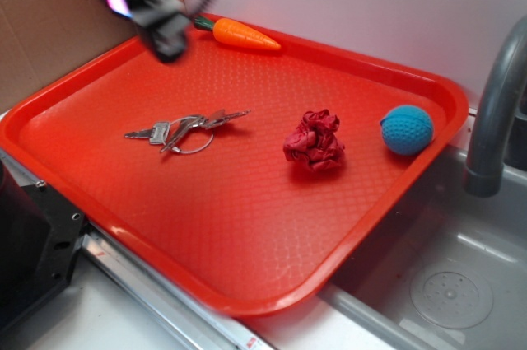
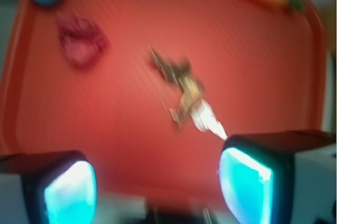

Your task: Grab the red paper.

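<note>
The end effector (image 2: 158, 182) is held wide apart (nothing gripped) above the keys; the red paper (image 1: 314, 141) is left untouched.

The red paper (image 1: 314, 140), a dark crimson crumpled wad, lies loose on the tray's (image 1: 247, 226) right part.

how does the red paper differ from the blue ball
The red paper is dark crimson, the blue ball light blue. The paper is a wrinkled, irregular wad; the ball is round and knitted. The paper lies mid-tray, the ball near the tray's edge by the sink. Both are similar in size and untouched.
</note>
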